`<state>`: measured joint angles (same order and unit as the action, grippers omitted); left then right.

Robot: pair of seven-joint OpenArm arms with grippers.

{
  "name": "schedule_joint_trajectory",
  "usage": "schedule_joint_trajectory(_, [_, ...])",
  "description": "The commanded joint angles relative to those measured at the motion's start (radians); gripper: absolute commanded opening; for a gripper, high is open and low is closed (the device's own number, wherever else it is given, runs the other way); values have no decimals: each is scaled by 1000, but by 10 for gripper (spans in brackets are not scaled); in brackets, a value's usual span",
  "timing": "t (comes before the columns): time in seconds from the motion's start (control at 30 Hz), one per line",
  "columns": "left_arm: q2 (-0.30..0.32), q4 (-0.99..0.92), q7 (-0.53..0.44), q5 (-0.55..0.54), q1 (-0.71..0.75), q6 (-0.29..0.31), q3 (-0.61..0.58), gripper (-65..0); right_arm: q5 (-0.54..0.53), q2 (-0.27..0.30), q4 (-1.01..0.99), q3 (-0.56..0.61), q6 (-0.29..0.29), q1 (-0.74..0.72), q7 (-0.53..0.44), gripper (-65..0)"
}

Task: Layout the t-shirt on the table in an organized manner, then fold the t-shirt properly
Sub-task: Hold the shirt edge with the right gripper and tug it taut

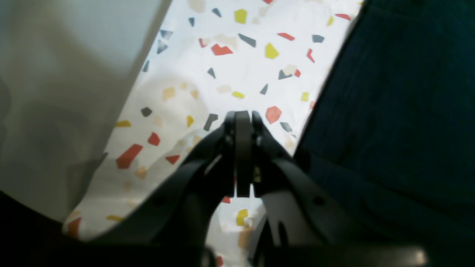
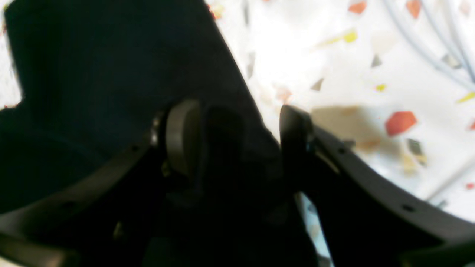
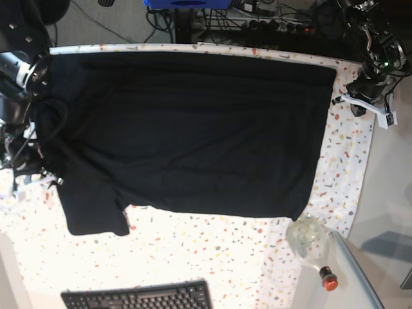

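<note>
T-shirt [image 3: 193, 129]: black, spread flat on speckled counter [image 3: 212, 257], long axis left-right in base view. Keyboard [image 3: 138, 297] and bottle [image 3: 310, 244]: base view only. Left end effector [image 1: 243, 118]: clenched, empty. Right end effector [image 2: 237, 122]: released, over shirt edge.

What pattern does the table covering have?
White cloth on the table speckled with red, yellow and grey flecks, clearest in the left wrist view.

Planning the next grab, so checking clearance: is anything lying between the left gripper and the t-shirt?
Nothing visible does. In the left wrist view the left gripper hangs shut over bare table, and the t-shirt edge lies right beside it with only speckled cloth between.
</note>
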<state>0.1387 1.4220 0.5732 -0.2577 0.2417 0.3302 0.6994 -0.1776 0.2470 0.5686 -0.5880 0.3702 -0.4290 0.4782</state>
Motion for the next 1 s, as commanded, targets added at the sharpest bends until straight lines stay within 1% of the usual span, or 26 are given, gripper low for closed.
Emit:
schedule_joint_trajectory(0.0, [16,17,-17,-4,-2,0,6,-650,-10,24,-15,13,3,-37,-31,-330])
schedule_joint_trajectory(0.07, [25,18,-17,-4,0,0,6,-650,-10,27,-55,43,3,-38,-92,-330])
schedule_joint_trajectory(0.13, [25,15,-17,-4,-2,0,6,-650,-10,27,-74,69,2,-38,-126,-330])
schedule_joint_trajectory(0.33, [26,17,-17,-4,-3,-1,6,-650,-10,24,-77,82,3,-35,-121,-330])
schedule_joint_trajectory(0.47, [26,18,-17,-4,-3,-1,6,-650,-10,21,-68,82,11,-35,-42,-330])
schedule_joint_trajectory(0.57, [26,15,-17,-4,-3,-1,6,-650,-10,21,-68,82,11,-35,-39,-336])
schedule_joint_trajectory(0.6, [26,13,-17,-4,-3,-1,6,-650,-10,21,-68,82,11,-35,-37,-357])
schedule_joint_trajectory(0.63, [26,13,-17,-4,-3,-1,6,-650,-10,21,-68,82,11,-35,-39,-396])
schedule_joint_trajectory(0.73, [28,12,-17,-4,-5,-1,6,-650,-10,24,-68,82,11,-35,-39,-552])
schedule_joint_trajectory(0.77, [28,12,-17,-4,-5,-1,6,-650,-10,25,-68,82,11,-35,-40,-615])
schedule_joint_trajectory(0.8, [28,12,-17,-4,-6,-1,3,-650,-10,27,-68,78,11,-35,-40,-650])
schedule_joint_trajectory(0.97, [34,9,-17,-4,-26,-1,-5,-650,-10,28,-38,75,5,-41,-46,-650])
